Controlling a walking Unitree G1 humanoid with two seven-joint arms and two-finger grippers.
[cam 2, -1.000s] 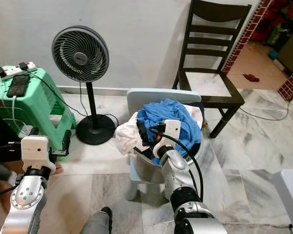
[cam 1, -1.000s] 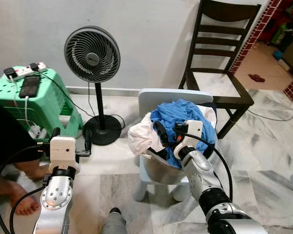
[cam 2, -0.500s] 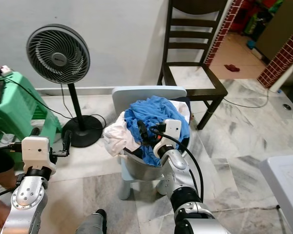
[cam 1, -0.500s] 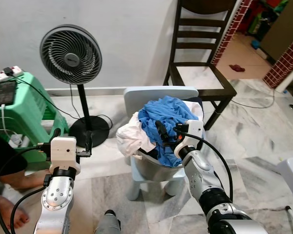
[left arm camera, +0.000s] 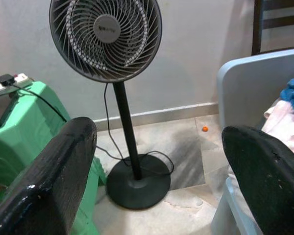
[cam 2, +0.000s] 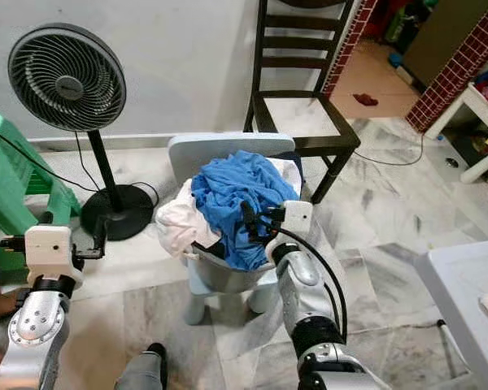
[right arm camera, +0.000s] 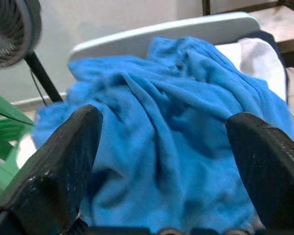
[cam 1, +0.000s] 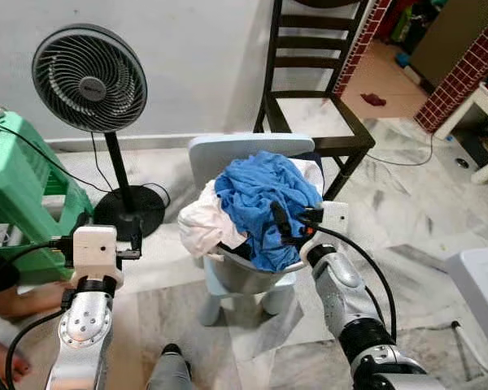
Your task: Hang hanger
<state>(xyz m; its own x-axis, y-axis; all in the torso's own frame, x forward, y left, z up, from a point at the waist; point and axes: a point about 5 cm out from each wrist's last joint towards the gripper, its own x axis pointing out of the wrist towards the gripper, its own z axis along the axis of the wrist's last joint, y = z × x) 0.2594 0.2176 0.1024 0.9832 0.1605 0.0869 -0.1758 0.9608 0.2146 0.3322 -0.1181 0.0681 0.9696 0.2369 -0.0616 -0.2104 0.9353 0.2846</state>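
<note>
the whole view is shifted leftward since a second ago, with the camera turned; the clothes stay heaped. no hanger can be made out, so its direction cannot be told. the blue garment (cam 1: 264, 199) is piled over a white one (cam 1: 202, 227) in a basin on the pale blue chair (cam 1: 232, 151). the right gripper (right arm camera: 161, 147) is held spread just before it. the left gripper (left arm camera: 161, 161) is held open toward the fan (cam 1: 88, 67).
</note>
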